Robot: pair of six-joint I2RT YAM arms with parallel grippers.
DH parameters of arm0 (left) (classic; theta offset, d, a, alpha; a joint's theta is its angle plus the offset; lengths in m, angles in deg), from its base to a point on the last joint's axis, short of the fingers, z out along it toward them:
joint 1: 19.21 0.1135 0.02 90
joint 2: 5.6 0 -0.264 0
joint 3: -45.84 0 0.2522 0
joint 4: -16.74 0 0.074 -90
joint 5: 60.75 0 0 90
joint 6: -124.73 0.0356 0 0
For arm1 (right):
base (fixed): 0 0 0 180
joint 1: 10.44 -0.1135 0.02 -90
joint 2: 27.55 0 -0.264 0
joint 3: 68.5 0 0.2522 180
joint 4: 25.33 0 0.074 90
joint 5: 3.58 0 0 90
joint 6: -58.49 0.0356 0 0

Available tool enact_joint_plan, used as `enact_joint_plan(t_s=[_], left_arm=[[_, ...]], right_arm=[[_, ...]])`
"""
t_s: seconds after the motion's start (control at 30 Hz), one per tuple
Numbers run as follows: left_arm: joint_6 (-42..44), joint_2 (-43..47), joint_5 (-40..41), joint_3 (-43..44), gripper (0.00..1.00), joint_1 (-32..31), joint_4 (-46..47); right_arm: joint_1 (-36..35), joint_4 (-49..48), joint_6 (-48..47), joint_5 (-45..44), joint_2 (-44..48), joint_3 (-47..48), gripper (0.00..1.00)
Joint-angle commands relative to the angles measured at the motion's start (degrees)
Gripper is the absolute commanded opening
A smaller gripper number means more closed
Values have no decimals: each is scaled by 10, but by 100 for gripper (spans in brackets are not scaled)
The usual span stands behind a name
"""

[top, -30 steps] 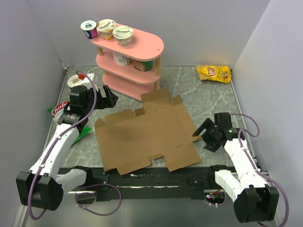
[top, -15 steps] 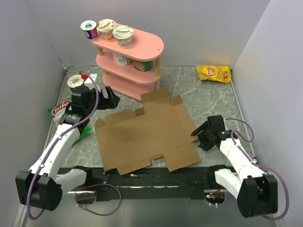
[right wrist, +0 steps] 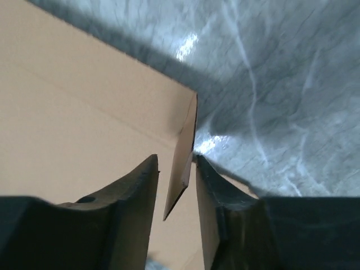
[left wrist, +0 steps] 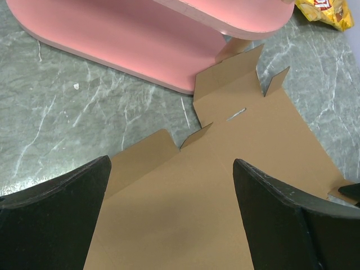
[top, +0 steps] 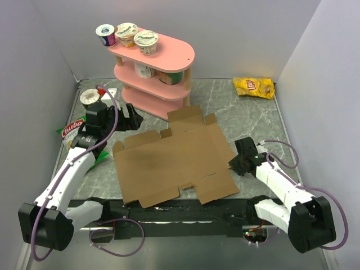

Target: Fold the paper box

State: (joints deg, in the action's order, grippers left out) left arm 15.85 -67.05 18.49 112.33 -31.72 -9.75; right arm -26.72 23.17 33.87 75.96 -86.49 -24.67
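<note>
The paper box (top: pixel 174 163) lies flat and unfolded on the grey marble table, a brown die-cut sheet with flaps. My right gripper (top: pixel 233 165) is at its right edge. In the right wrist view a small raised side flap (right wrist: pixel 183 163) stands between the fingers of the right gripper (right wrist: pixel 176 158). The right finger touches the flap and a narrow gap shows at the left finger. My left gripper (top: pixel 130 118) hovers over the sheet's far left corner, wide open. In the left wrist view the cardboard (left wrist: pixel 225 169) shows bare between the fingers of the left gripper (left wrist: pixel 171 162).
A pink three-tier shelf (top: pixel 154 73) with yogurt cups stands just behind the sheet. A yellow chip bag (top: pixel 254 87) lies at the back right. A red and green snack bag (top: pixel 72 130) and a cup (top: pixel 89 97) sit by the left wall. Walls close in both sides.
The right gripper has moved left and down to the sheet's right edge and narrowed its jaws around the side flap. The left gripper has barely shifted and stays wide open.
</note>
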Motion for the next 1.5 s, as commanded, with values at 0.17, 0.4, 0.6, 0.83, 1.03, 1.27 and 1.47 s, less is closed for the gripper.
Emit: enact_joint_plan(t_s=[0.17,0.4,0.6,0.83,1.03,1.27,1.47], left_arm=[[16,2,-23,23,96,-8,7],[17,4,-60,27,96,-9,25],[1,-5,-121,76,96,-9,35],[-15,-6,-173,148,96,-8,61],[-34,-23,-223,171,96,-9,105],[-37,-67,-255,175,96,-22,104],[-23,-102,-247,204,96,-70,88]], right_arm=[[-4,-42,-16,-87,16,4,0],[-3,-49,-124,-147,108,54,0],[-4,-69,-269,-166,188,104,0],[-3,-208,-460,17,255,114,0],[-3,-214,-539,81,262,158,0],[-2,-119,-548,-6,302,199,0],[-3,-86,-566,-37,354,192,0]])
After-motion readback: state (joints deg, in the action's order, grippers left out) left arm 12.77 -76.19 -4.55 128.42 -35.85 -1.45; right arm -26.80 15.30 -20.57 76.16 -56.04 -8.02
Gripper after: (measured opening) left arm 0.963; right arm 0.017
